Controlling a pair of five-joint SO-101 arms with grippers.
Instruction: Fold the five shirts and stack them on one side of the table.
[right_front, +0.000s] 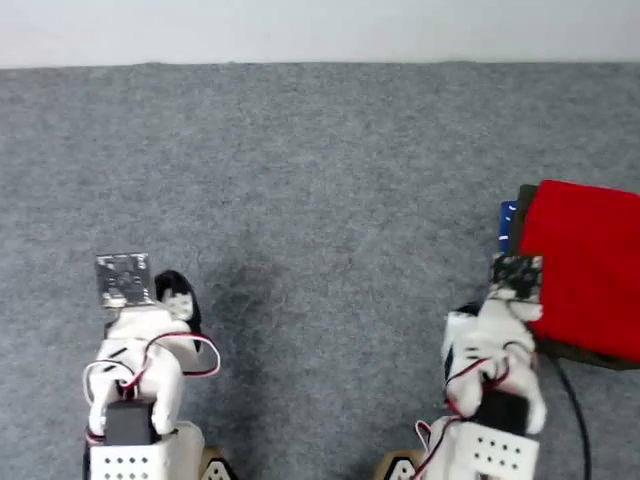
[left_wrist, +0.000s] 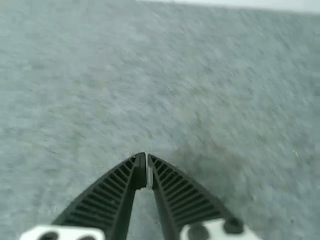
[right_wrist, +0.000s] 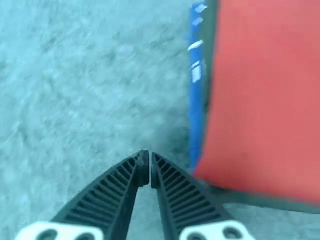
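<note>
Shirt stack (right_front: 585, 270), red shirt (right_front: 590, 250) on top and a blue shirt (right_front: 508, 225) peeking out under it, sits at the right edge of the table (right_front: 330, 180) with the right gripper (right_wrist: 146, 162) pinched closed on nothing just beside it (left gripper (left_wrist: 142, 165) same, well apart), so a sloppy swing could probably knock it crooked.

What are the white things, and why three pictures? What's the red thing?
They are two small robot arms, left and right, seen from a camera overhead. The other two pictures come from cameras on their wrists, looking along each black pincer, the tool. The left tool and the right tool are shut and hold nothing. The red thing is the top of a stack of folded shirts on the grey table, beside the right tool; a blue shirt peeks out underneath.
</note>
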